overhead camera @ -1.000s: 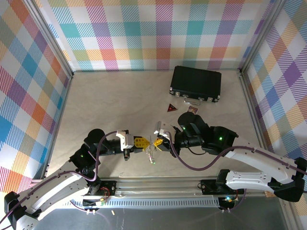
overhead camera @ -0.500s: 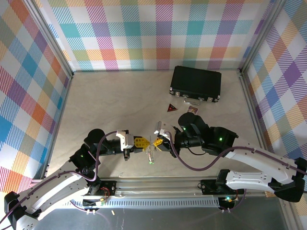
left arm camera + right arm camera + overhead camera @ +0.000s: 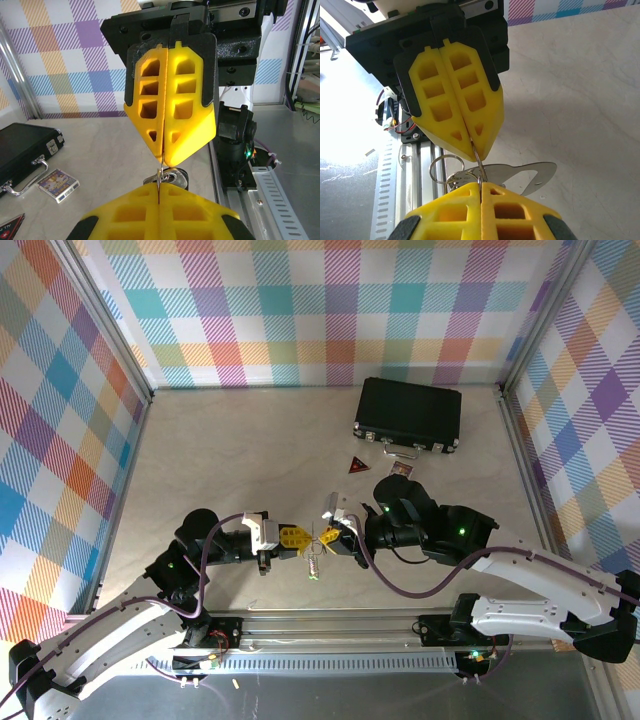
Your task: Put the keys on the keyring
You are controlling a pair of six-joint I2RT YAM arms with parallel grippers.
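My left gripper [image 3: 299, 540] and right gripper [image 3: 329, 537] meet tip to tip above the table's near half. Both are shut on the keyring [image 3: 477, 156], a thin silvery wire loop pinched between the two pairs of yellow fingers. In the left wrist view my left gripper [image 3: 159, 187] grips the keyring [image 3: 161, 172] from below, and a dark-headed key [image 3: 176, 178] hangs just behind it. In the right wrist view my right gripper [image 3: 481, 186] holds the same wire. A smaller ring [image 3: 444, 166] and a flat cut-out metal tag [image 3: 527, 176] dangle from it. The hanging keys [image 3: 316, 564] show a green speck at their lower end.
A black case [image 3: 408, 415] lies at the back right. In front of it are a dark red triangular piece [image 3: 357, 466] and a small patterned card [image 3: 403, 469]. The aluminium rail [image 3: 330, 625] with the arm bases runs along the table's near edge. Checked walls enclose the table.
The dangling keys have swung slightly under the grippers. Both arms and both grips have stayed as they were.
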